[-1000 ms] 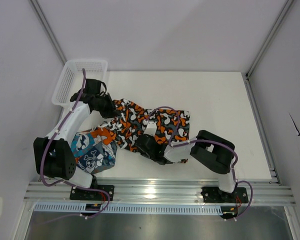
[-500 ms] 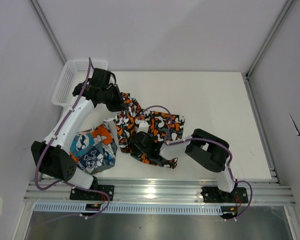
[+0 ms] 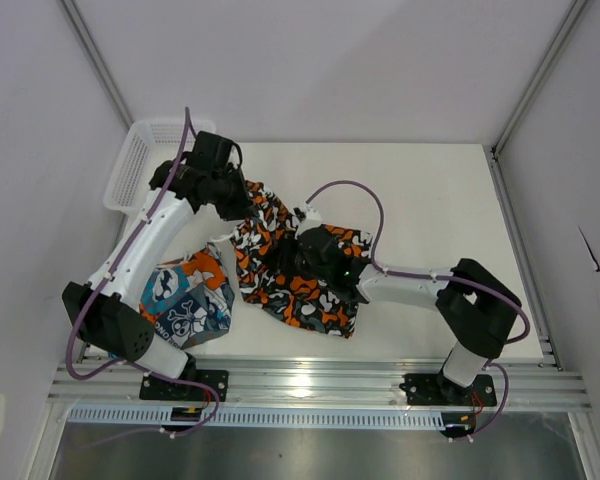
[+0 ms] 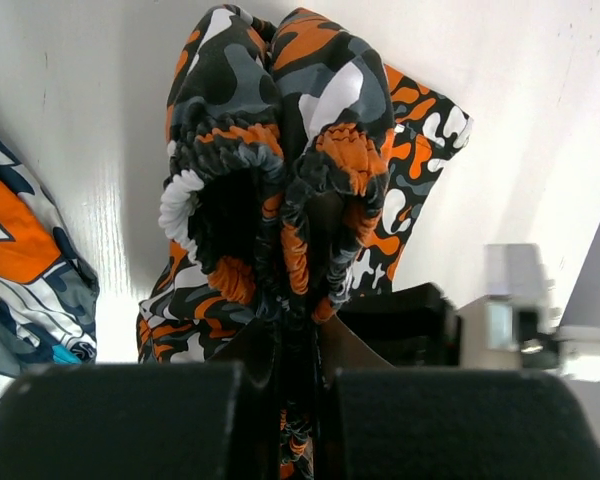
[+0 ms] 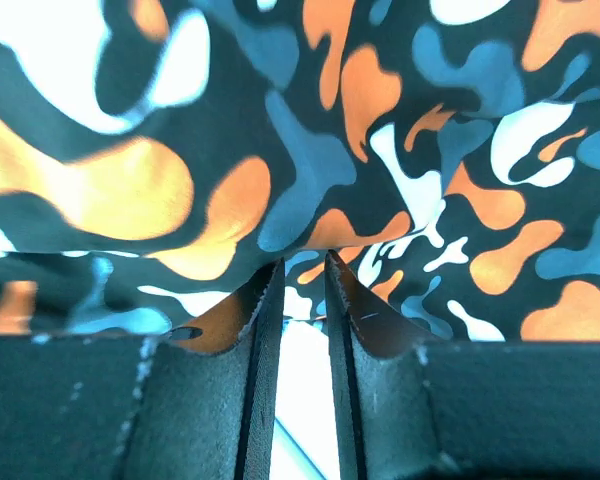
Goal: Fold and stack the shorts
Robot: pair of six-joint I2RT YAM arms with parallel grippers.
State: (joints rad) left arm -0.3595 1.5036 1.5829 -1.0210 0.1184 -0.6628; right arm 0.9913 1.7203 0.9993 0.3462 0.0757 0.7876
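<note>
So here's what we've got. We'll use the white mesh basket point(image 3: 128, 165) in the far left corner of the desk point(image 3: 430, 200) as our reference point.

The camouflage shorts point(image 3: 315, 300) sit to the right of the basket and a bit nearer the arm bases, bunched up in a rumpled heap rather than flat. One end of them is lifted toward the basket. That's where the left tool point(image 3: 242, 200) is, just right of the basket and clamped tight on the cloth. From the left wrist we can see the elastic waistband of the camouflage shorts point(image 4: 320, 90) gathered up and pinched in the left tool point(image 4: 300, 350), with the rest hanging down to the desk.

The right tool point(image 3: 292, 262) is further from the basket, low over the middle of the heap. Its own camera shows the camouflage shorts point(image 5: 310, 150) filling the view right at the tips. The right tool point(image 5: 302, 275) has only a narrow gap between its fingers, and we can't see any cloth in it.

The patchwork skull shorts point(image 3: 190, 305) lie on the near side of the basket, folded into a compact bundle and partly under the left arm. Their right edge is just short of the camouflage pair. A corner of them point(image 4: 20, 270) shows in the left wrist view too.
</note>
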